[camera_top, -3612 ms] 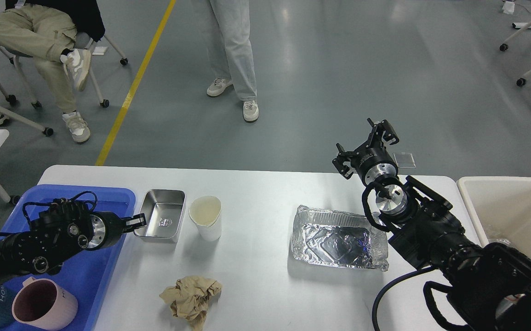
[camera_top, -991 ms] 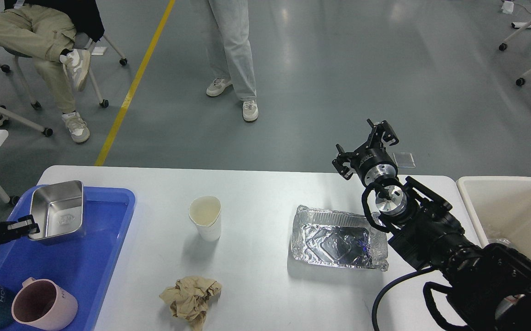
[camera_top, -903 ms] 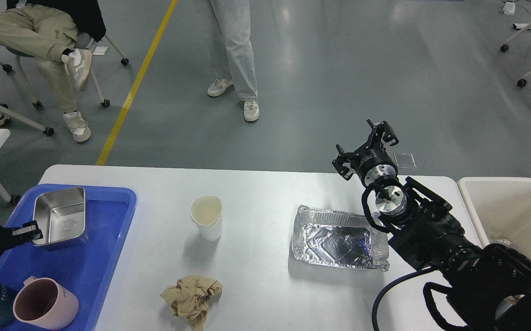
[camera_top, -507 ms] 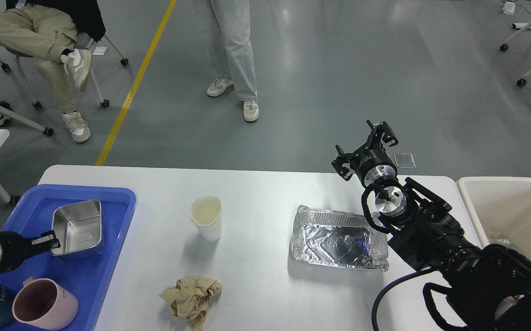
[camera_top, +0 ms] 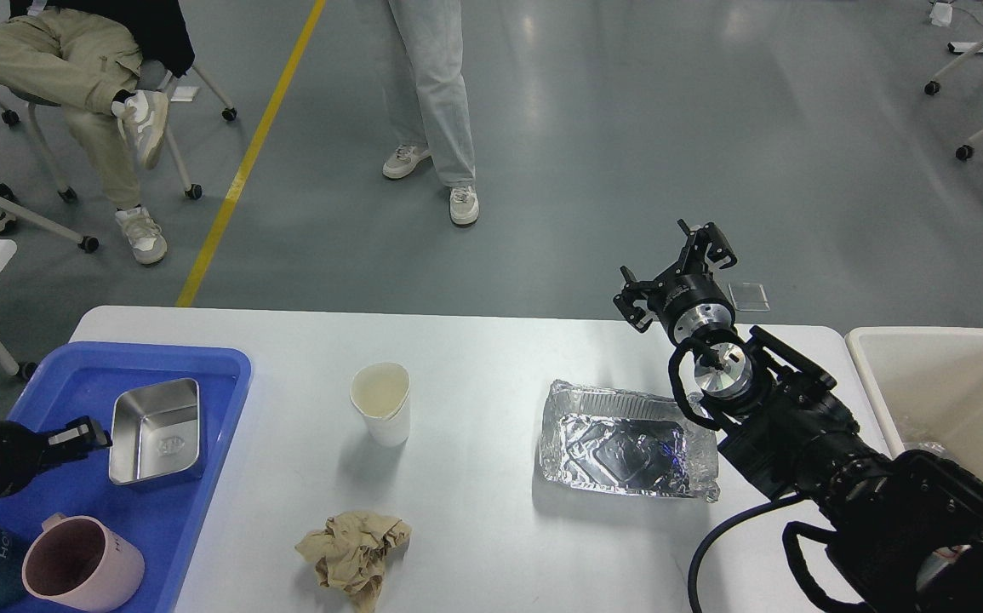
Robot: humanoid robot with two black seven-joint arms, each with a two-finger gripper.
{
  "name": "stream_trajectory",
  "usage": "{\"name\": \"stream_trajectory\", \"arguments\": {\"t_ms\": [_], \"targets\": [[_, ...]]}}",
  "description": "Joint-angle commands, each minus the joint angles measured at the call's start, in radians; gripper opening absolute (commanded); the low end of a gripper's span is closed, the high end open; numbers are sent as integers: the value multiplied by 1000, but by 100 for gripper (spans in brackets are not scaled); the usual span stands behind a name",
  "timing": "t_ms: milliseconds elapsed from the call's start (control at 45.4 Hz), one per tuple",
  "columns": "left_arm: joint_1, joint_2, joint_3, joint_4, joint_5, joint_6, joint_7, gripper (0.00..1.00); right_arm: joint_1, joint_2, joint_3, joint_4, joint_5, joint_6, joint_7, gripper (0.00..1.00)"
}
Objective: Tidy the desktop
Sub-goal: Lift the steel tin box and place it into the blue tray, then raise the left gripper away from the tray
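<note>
Head view: steel tin (camera_top: 157, 420) sits in blue tray (camera_top: 202, 362) — left gripper (camera_top: 82, 432) beside it, grip unclear; right gripper (camera_top: 674, 271) splayed wide, empty — paper cup (camera_top: 381, 402) likely next off the tabletop (camera_top: 474, 340).

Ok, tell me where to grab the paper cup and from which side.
Grip the paper cup across its side wall just below the rim, coming in level from the robot's left. It stands upright and open-topped on the desktop, tapering downward, with bare surface all round it. Its rim looks slightly squashed, so a light squeeze is probably wiser. The left gripper is the nearer one.
</note>
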Motion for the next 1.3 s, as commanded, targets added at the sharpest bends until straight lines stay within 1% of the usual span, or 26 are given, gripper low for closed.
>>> {"name": "stream_trajectory", "arguments": {"t_ms": [0, 110, 176, 220, 352, 440, 595, 639, 683, 749, 859, 947, 1013, 1101, 1189, 1211, 1277], "targets": [[0, 51, -43, -32, -5, -7, -33, 51, -1, 0, -1, -2, 0, 0, 0, 100], [-6, 108, -118, -102, -5, -7, -73, 67, -1, 0, 1, -2, 0, 0, 0, 100], [-9, 139, -187, -150, -5, -5, -73, 76, 2, 1, 1, -2, 0, 0, 0, 100], [-9, 144, -231, -174, -5, -2, -68, 79, 3, 1, 1, -2, 0, -2, 0, 100], [-28, 136, -342, -214, -3, 12, -37, 82, 6, 1, 1, -2, 0, -2, 0, 100], [-55, 114, -431, -214, -5, 33, -31, 82, 8, 3, 1, -2, 0, -2, 0, 100], [-63, 10, -610, -205, -6, 119, -28, 82, 15, 3, -1, -2, 0, -2, 0, 100], [-62, -28, -655, -202, -6, 154, -16, 82, 17, 3, -1, 0, 0, -2, 0, 100], [-63, -60, -682, -201, -8, 176, -4, 83, 17, 3, -1, 0, 0, -2, 0, 100], [-62, -114, -725, -197, -23, 193, -10, 85, 18, 1, 1, 0, 0, -2, 0, 100], [-52, -211, -788, -141, -159, 194, -24, 87, 20, -3, 1, 0, 0, -2, 0, 100], [-48, -278, -813, -55, -369, 188, -56, 88, 20, -7, 1, 1, 0, 1, 0, 100], [-45, -300, -814, 17, -523, 182, -76, 91, 20, -13, 1, 1, 0, 12, 0, 100], [-43, -310, -814, 71, -650, 174, -73, 96, 20, -26, 1, 11, 0, 41, -2, 100], [-34, -315, -816, 91, -709, 154, -80, 96, 20, -39, 1, 17, 0, 78, -2, 100], [-23, -333, -822, 117, -749, 133, -82, 96, 18, -51, 2, 20, 0, 96, 0, 100], [-14, -361, -849, 137, -799, 124, -83, 96, 20, -59, 2, 21, 0, 98, 11, 100]]}}
